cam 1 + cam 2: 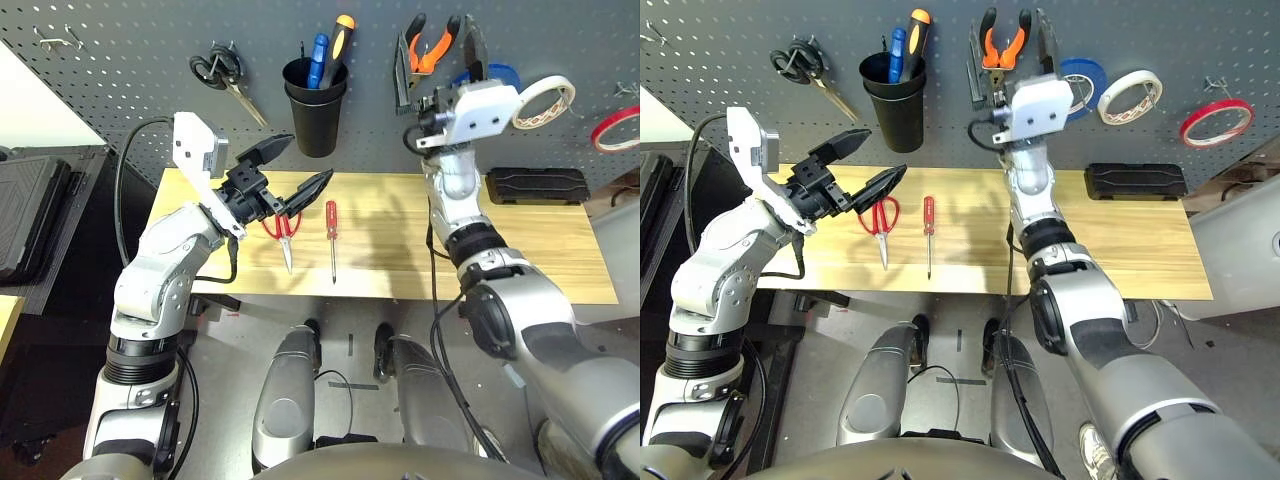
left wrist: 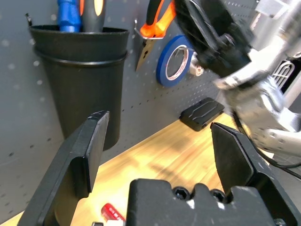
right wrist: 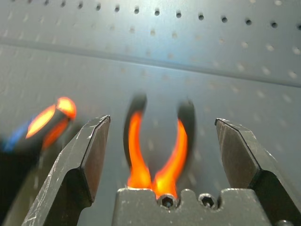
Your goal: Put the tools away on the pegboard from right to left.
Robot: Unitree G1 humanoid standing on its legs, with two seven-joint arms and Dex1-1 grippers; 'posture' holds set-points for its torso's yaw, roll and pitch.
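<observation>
- Pegboard (image 1: 970, 140): dark grey flat panel, perforated with rows of small round holes; stands along the rear edge of the worktop (image 1: 1060, 265), a pale rectangular board with wood grain.
- Red tape ring (image 1: 1187, 127): thin, smooth annulus; located on the pegboard toward its right side, at a metal hook (image 1: 1216, 84).
- Pliers (image 1: 1019, 42): curved orange-and-black handles spread in a V; located on the pegboard, between the fingers of the right gripper, apart from both.
- Right gripper (image 1: 1008, 28): two black, angular, scuffed fingers, spread apart at the pegboard; nothing clamped.
- Screwdriver (image 1: 929, 215): fluted red handle, slim straight metal shaft; lies on the worktop, left of its middle, handle toward the rear edge, shaft toward the front edge.
- Red-handled scissors (image 1: 883, 248): looped handles, tapered metal blades; lie just left of the screwdriver, toward the worktop's left edge, tips toward the front edge.
- Left gripper (image 1: 310, 158): two black, wedge-shaped fingers, spread apart above the worktop's rear left portion; nothing clamped.
- Cup (image 1: 893, 120): black, tapered, round-rimmed; mounted on the pegboard, containing upright handles.
- Case (image 1: 1135, 182): black, ribbed, rectangular; rests at the worktop's rear edge, near the right corner.
</observation>
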